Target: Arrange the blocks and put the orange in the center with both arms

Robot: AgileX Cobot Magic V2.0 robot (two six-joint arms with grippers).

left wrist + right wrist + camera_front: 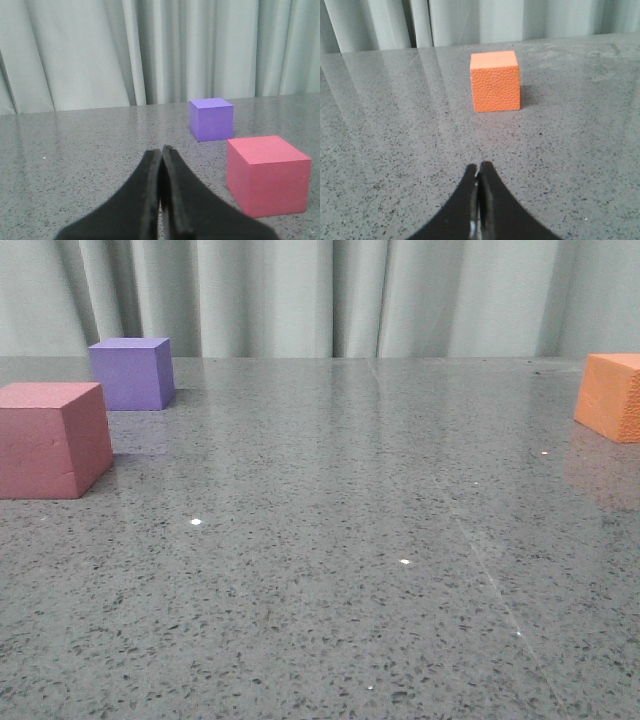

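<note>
Table (330, 570): glossy grey speckled stone-look surface, backed by pale pleated curtain (300, 295).

Left hand (161, 152): black, pointed fingers pressed together tip to tip, clenched on nothing, hovering low over the table.

Pink-red block (267, 175): smooth foam cube, resting on the table just ahead of the left hand and off to one side, apart from the fingers.

Purple block (212, 119): foam cube, farther ahead of the left hand, beyond the pink-red block and near it, not touching; closer to the curtain.

Right hand (480, 167): black, fingers closed against each other, empty.

Orange block (495, 81): pebbled foam cube, upright on the table straight ahead of the right hand, well apart from the fingertips. In the front view it sits at the far right edge (612, 395), well apart from the other two cubes on the left (52, 438) (132, 372).
</note>
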